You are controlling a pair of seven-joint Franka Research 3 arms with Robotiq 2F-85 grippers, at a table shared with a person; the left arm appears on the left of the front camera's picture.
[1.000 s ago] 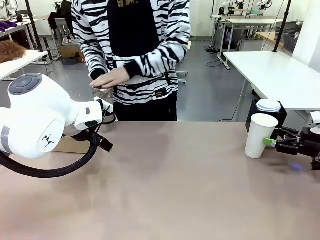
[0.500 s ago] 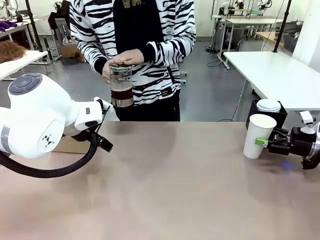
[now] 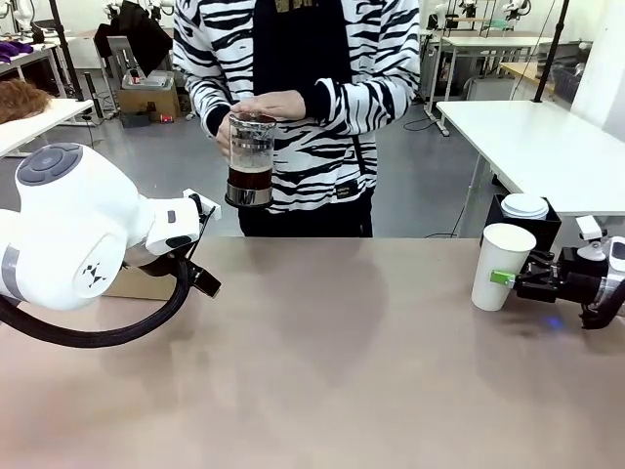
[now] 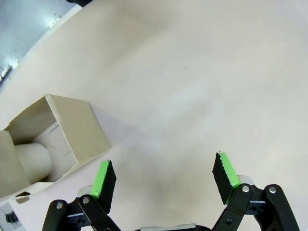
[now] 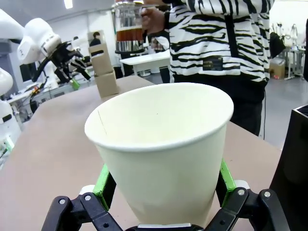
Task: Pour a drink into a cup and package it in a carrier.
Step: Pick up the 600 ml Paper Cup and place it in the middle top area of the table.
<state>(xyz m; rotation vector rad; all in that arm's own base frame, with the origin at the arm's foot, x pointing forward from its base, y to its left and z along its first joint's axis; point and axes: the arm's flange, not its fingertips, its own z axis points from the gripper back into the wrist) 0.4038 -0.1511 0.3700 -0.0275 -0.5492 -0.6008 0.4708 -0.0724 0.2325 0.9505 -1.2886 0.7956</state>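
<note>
A person across the table holds a clear glass pitcher [image 3: 251, 161] of dark brown drink in both hands, at waist height. On the right, the tall white paper cup [image 3: 503, 266] stands on the table. My right gripper [image 3: 510, 278] is open, with a green-padded finger on each side of the cup [image 5: 161, 144], close to its wall. The brown cardboard carrier [image 3: 137, 284] sits at the left, partly behind my left arm. My left gripper [image 4: 163, 178] hangs open over bare table beside the carrier [image 4: 72, 137], holding nothing.
A black box [image 3: 520, 227] with a stack of white cup [image 3: 524, 206] lids in it stands just behind the paper cup. A white object [image 4: 34, 159] sits inside the carrier. The table's middle [image 3: 332, 342] is bare. White tables stand beyond the far edge.
The person raised the pitcher and stepped to the right with it. My right gripper slid left, so its fingers now flank the cup; the cup shifted slightly left. The left arm stayed still.
</note>
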